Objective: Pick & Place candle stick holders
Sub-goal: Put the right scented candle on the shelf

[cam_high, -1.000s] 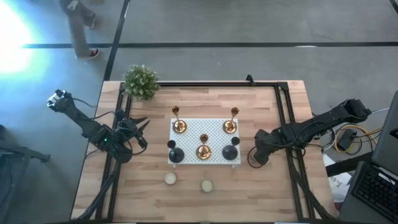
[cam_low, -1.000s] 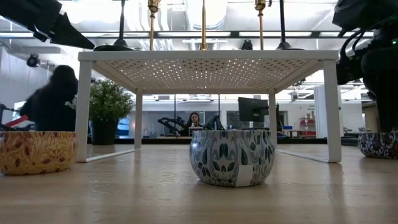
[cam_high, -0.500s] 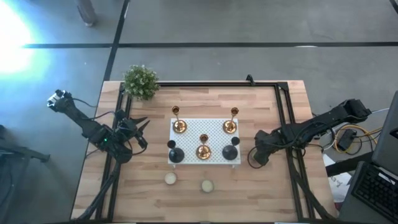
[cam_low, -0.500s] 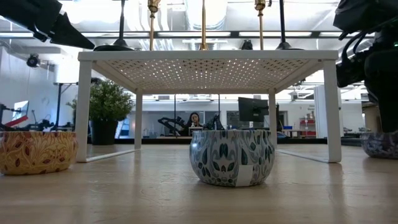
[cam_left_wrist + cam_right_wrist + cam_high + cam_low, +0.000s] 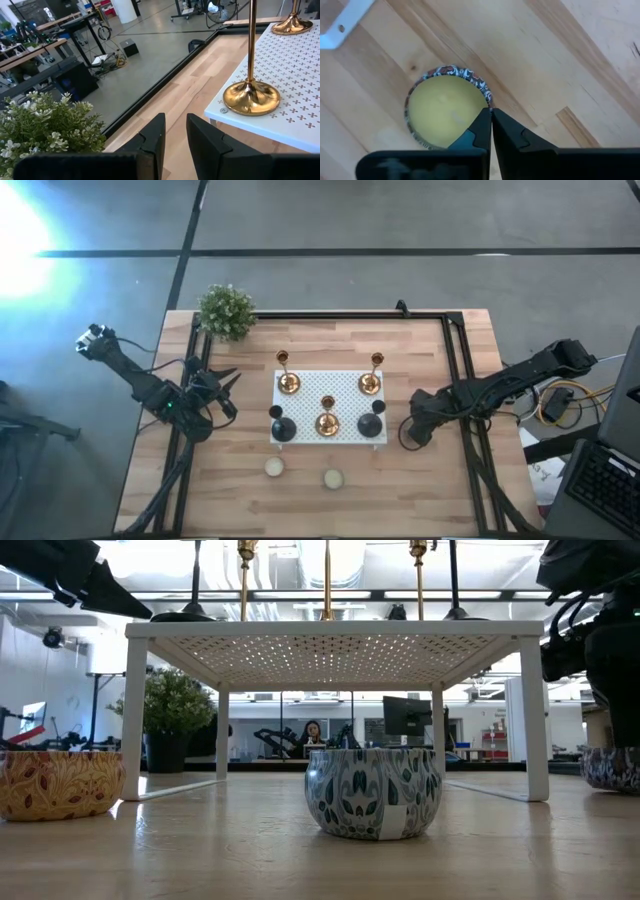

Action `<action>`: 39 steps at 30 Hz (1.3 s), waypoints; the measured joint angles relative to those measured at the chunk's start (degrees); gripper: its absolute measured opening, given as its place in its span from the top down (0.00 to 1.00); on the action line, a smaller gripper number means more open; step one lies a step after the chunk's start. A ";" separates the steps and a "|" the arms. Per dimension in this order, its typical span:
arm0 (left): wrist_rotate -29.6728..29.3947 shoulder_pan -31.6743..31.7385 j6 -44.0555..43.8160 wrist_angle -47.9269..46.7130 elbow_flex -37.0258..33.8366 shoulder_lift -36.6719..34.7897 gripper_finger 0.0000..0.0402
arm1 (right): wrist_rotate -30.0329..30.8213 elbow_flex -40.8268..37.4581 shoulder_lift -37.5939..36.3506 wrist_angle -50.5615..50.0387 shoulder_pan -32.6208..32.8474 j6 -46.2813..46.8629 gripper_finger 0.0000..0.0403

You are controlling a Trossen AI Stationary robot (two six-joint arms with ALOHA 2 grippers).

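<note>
Three brass candle stick holders and two black ones stand on their bases on a white perforated stand at mid-table. My left gripper hovers left of the stand, slightly open and empty; its wrist view shows the nearest brass holder. My right gripper points down just right of the stand, shut at the rim of a patterned candle tin. My right gripper comes from above, pointing down, onto the tin's rim at one side. One finger lies over the yellow wax and the other over the wood outside, so the thin wall runs between them. The tin's underside is on or just above the table.
Two more candle tins stand on the table in front of the stand. A potted plant stands at the far left corner. A black rail frame runs along the table's sides.
A person beyond the table's far left has walked out of view. In the low view my right arm has shifted slightly at the tin. My left arm has kept still.
</note>
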 joint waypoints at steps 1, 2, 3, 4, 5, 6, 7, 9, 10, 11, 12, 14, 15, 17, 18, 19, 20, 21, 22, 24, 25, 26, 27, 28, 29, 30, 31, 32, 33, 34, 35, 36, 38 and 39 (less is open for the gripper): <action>0.00 0.00 0.00 0.00 0.00 0.00 0.79 | 0.00 0.05 0.00 0.00 0.00 0.35 0.98; 0.00 0.00 0.00 0.00 0.00 0.00 0.79 | 0.00 0.13 0.00 -0.02 0.00 0.53 0.98; 0.00 0.00 0.00 0.00 0.00 0.00 0.79 | 0.00 0.19 0.00 0.15 0.00 0.55 0.98; 0.00 0.00 0.00 0.00 0.00 0.01 0.79 | 0.00 0.32 0.00 0.22 0.00 0.61 0.98; 0.00 0.00 0.00 0.00 0.00 0.00 0.79 | 0.02 0.42 0.00 0.26 0.00 0.70 0.98; 0.00 -0.01 0.00 0.00 0.00 0.00 0.79 | 0.08 0.53 0.00 0.24 0.00 0.70 0.98; 0.00 -0.02 0.00 0.00 0.00 0.00 0.79 | 0.27 0.67 0.00 0.26 0.00 0.70 0.98; 0.00 -0.04 0.00 0.00 0.00 0.00 0.79 | 0.72 0.87 0.00 0.44 0.00 0.77 0.97; 0.00 -0.04 0.00 0.02 0.00 0.00 0.79 | 1.05 0.89 0.00 0.43 0.00 0.91 0.97; -0.01 -0.04 0.00 0.00 0.00 0.00 0.79 | 1.27 0.89 0.00 0.39 0.00 1.01 0.96; 0.00 -0.04 0.00 0.00 0.00 0.00 0.79 | 1.38 0.89 0.00 0.42 0.00 1.17 0.94; -0.01 -0.04 0.00 0.00 0.00 0.00 0.79 | 1.44 0.89 0.00 0.39 -0.02 1.36 0.91; -0.01 -0.04 0.00 0.02 0.00 0.00 0.79 | 1.44 0.89 0.00 0.40 -0.02 1.35 0.89; -0.02 -0.03 0.00 0.00 0.00 0.00 0.79 | 1.46 0.89 0.00 0.39 -0.02 1.32 0.86; -0.02 -0.04 0.00 0.02 0.00 0.00 0.79 | 1.46 0.89 0.00 0.39 -0.02 1.31 0.84; -0.02 -0.04 0.00 0.00 0.00 0.00 0.79 | 1.46 0.89 0.00 0.39 -0.02 1.31 0.83; -0.02 -0.04 0.00 0.00 0.00 0.00 0.79 | 1.46 0.89 0.00 0.39 -0.02 1.31 0.81; -0.02 -0.02 0.00 0.00 0.00 0.02 0.79 | 1.46 0.89 0.00 0.39 -0.02 1.31 0.80; -0.01 -0.02 0.00 0.00 0.00 0.00 0.79 | 1.46 0.89 0.00 0.42 -0.02 1.29 0.79; -0.01 -0.02 0.00 0.00 0.00 0.01 0.79 | 1.46 0.89 0.00 0.43 -0.02 1.27 0.77; 0.00 -0.02 0.00 0.00 0.00 0.00 0.79 | 1.46 0.89 0.00 0.47 -0.02 1.23 0.77; -0.02 -0.02 0.00 0.01 0.00 0.00 0.79 | 1.46 0.89 0.00 0.49 -0.02 1.17 0.76; 0.00 -0.02 0.00 0.00 0.00 0.00 0.79 | 1.46 0.89 0.00 0.50 -0.02 1.14 0.76; 0.00 -0.02 0.00 0.00 0.00 0.00 0.79 | 1.46 0.89 0.00 0.52 -0.02 1.14 0.76; 0.00 -0.02 0.00 0.00 0.00 0.00 0.79 | 1.46 0.89 0.00 0.53 -0.02 1.14 0.76; -0.01 0.00 0.00 0.00 0.00 0.01 0.79 | 1.46 0.89 0.00 0.57 -0.02 1.14 0.76; -0.01 0.00 0.00 0.00 0.00 0.01 0.79 | 1.46 0.89 0.00 0.61 -0.02 1.14 0.77; -0.02 0.00 0.00 0.02 0.00 0.00 0.79 | 1.46 0.89 0.00 0.63 -0.02 1.14 0.77; -0.02 0.00 0.00 0.00 0.00 0.00 0.79 | 1.46 0.88 0.00 0.61 -0.02 1.11 0.78; -0.02 0.00 0.00 0.01 0.00 0.00 0.79 | 1.46 0.87 0.00 0.64 -0.02 0.96 0.79; 0.00 0.00 0.00 0.00 0.00 0.00 0.79 | 1.49 0.87 0.00 0.72 -0.02 0.86 0.80; -0.01 0.00 0.00 0.01 0.00 0.00 0.79 | 1.49 0.87 0.00 0.84 -0.02 0.80 0.81; -0.02 0.00 0.00 0.02 0.00 0.00 0.79 | 1.49 0.87 0.00 0.98 -0.02 0.75 0.83; -0.02 0.00 0.00 0.00 0.00 0.00 0.79 | 1.49 0.85 0.00 0.98 -0.02 0.74 0.84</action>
